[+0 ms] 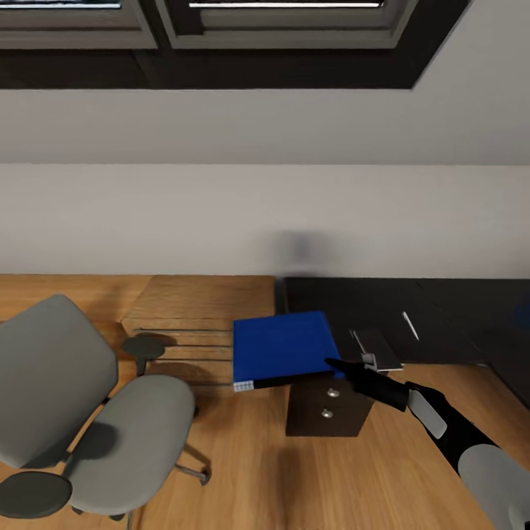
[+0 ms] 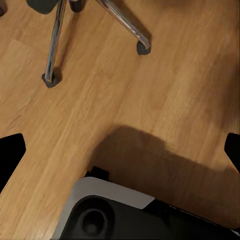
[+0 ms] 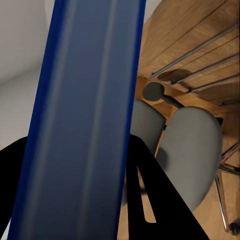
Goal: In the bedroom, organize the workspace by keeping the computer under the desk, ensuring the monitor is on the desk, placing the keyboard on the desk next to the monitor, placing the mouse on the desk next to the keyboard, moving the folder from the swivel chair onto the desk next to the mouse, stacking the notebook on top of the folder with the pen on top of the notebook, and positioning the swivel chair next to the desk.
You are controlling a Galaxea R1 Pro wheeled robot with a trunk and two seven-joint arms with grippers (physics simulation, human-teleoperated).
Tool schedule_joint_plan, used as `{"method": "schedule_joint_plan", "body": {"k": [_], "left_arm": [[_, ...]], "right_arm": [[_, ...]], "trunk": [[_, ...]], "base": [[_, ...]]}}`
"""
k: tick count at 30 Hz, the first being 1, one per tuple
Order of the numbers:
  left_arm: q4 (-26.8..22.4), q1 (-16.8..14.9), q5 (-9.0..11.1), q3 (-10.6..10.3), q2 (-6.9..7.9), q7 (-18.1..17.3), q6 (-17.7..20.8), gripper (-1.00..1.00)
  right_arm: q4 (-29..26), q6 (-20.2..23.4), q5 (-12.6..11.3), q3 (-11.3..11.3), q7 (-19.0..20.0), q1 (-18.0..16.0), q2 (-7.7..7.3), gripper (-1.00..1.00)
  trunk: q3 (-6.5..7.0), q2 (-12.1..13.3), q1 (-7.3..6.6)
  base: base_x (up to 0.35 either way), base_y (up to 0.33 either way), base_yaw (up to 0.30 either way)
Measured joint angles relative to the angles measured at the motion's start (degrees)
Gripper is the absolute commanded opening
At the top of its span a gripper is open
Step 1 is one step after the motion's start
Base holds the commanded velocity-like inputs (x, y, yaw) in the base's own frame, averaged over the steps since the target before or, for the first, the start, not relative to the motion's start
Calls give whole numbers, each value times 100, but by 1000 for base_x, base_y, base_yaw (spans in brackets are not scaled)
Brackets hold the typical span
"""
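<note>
Swivel chair [image 1: 81, 412] sat at left on wood floor [image 1: 243, 471]; folder [image 1: 283, 347] was held level at black table [image 1: 442, 316] end, clamped by right hand [image 1: 346, 366]; notebook [image 1: 377, 347] and pen [image 1: 410, 325] lay on table; left hand's fingertips [image 2: 11, 155] were spread wide

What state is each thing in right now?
Folder: off the chair, held level at one edge.
Right gripper: shut on the folder.
Swivel chair: seat bare, away from the desk.
Notebook: flat on the desk.
Pen: flat on the desk, beside the notebook.
</note>
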Motion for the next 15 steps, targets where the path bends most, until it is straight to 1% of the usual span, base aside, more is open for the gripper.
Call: {"method": "schedule_joint_plan", "body": {"k": [5,9,12,15], "left_arm": [[277,1,-1,-1,1,-23,-10,100],[332,1,-5,2,-2,-29,-14,100],[349,2,-1,4,-1,-32,-16,100],[355,1,1,5,1,-31,-15,100]], "right_arm": [[5,-5,2,-1,0,0,-3,-100],[8,-8,2,-1,0,0,-3,-100],[10,-12,-1,3,0,-1,-2,-100],[14,-14,0,5,0,-2,4,-100]], "trunk": [[0,0,0],[0,0,0],[0,0,0],[0,0,0]], "base": [[0,0,-251],[0,0,-224],[0,-14,-94],[0,-147,-32]]}}
